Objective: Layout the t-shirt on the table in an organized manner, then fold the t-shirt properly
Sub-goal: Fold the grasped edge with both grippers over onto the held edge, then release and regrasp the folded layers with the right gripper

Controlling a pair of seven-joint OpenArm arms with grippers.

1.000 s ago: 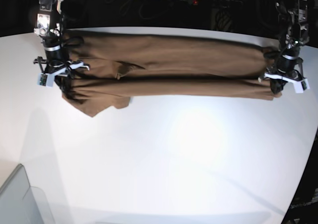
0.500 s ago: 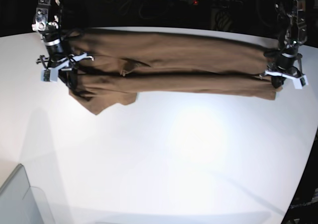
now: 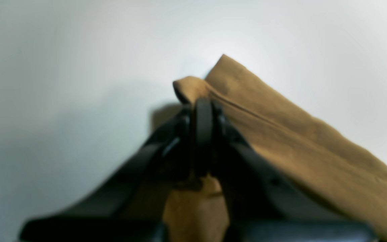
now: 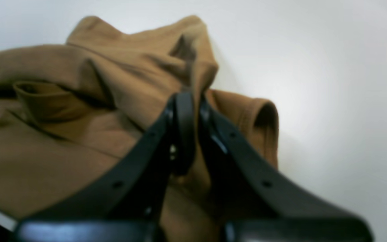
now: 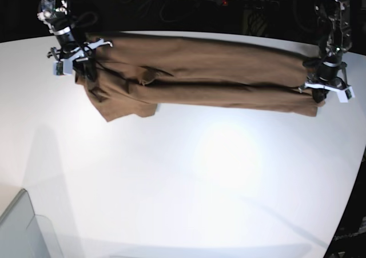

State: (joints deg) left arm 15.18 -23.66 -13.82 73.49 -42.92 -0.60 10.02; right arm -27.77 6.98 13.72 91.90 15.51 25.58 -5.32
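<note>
In the left wrist view, the left gripper (image 3: 203,111) is pinched tight on a corner of the t-shirt (image 3: 281,134), whose brown cloth runs off to its right over the white table (image 3: 62,67). In the right wrist view, the right gripper (image 4: 188,107) is clamped on a bunched fold of the shirt, most of the cloth lying to its left. In the base view, the shirt stretches between both grippers along the table's far edge, and a clear bin (image 5: 23,229) at the near corner shows nothing inside.
</note>
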